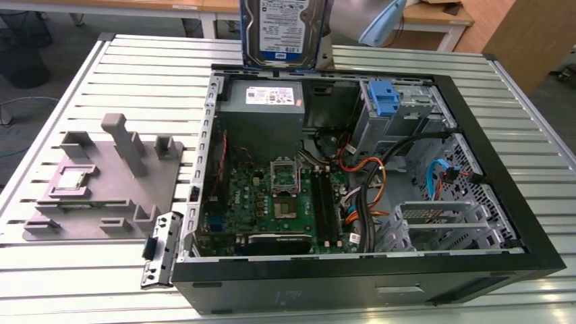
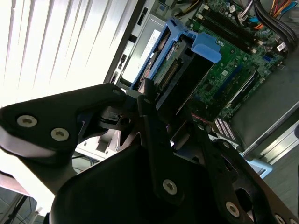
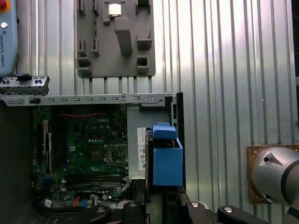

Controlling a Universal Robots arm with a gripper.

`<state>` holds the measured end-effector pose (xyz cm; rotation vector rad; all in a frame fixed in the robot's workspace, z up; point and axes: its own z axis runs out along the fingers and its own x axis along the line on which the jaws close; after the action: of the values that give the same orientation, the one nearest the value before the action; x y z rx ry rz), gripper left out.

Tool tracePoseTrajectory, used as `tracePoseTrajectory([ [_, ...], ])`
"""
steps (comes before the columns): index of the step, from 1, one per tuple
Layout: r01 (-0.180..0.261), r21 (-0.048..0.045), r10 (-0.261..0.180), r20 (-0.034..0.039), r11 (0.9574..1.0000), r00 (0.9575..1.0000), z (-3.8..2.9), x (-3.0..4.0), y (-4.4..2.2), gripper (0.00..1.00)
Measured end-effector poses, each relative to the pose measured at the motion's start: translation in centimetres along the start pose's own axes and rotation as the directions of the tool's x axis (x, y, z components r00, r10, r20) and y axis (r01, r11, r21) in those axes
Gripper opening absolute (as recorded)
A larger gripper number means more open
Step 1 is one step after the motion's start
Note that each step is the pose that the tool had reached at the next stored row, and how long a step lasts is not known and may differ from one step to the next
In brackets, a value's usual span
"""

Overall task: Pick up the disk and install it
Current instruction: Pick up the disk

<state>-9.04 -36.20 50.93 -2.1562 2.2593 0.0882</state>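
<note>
Disk (image 1: 286,30) upright, long axis vertical, above case (image 1: 360,287)

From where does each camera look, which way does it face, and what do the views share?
Exterior view: off the arm, looking down into the open black computer case; an arm part shows behind the raised silver-grey disk in its blue frame.
First wrist view: on the arm, facing down at the slatted metal table; black tool and grey arm joint show.
Second wrist view: on the arm, looking along the tool, shut on the disk.
All share disk and case.
</note>
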Motion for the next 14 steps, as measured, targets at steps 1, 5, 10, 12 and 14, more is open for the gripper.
tracePoseTrajectory([
  [1, 0.000, 0.0000, 0.000, 0.0000, 1.0000, 1.0000, 0.00, 0.00, -0.11, 0.35],
  [5, 0.000, 0.0000, 0.000, 0.0000, 1.0000, 1.0000, -0.01, -0.03, -0.63, 0.35],
  [10, 0.000, 0.0001, 0.000, 0.0001, 1.0000, 1.0000, -0.03, -0.06, -1.25, 0.35],
  [12, 0.000, 0.0000, 0.000, 0.0000, 1.0000, 1.0000, -0.04, -0.07, -1.46, 0.35],
  [14, 0.000, 0.0001, 0.000, 0.0001, 1.0000, 1.0000, -0.04, -0.07, -1.62, 0.35],
])
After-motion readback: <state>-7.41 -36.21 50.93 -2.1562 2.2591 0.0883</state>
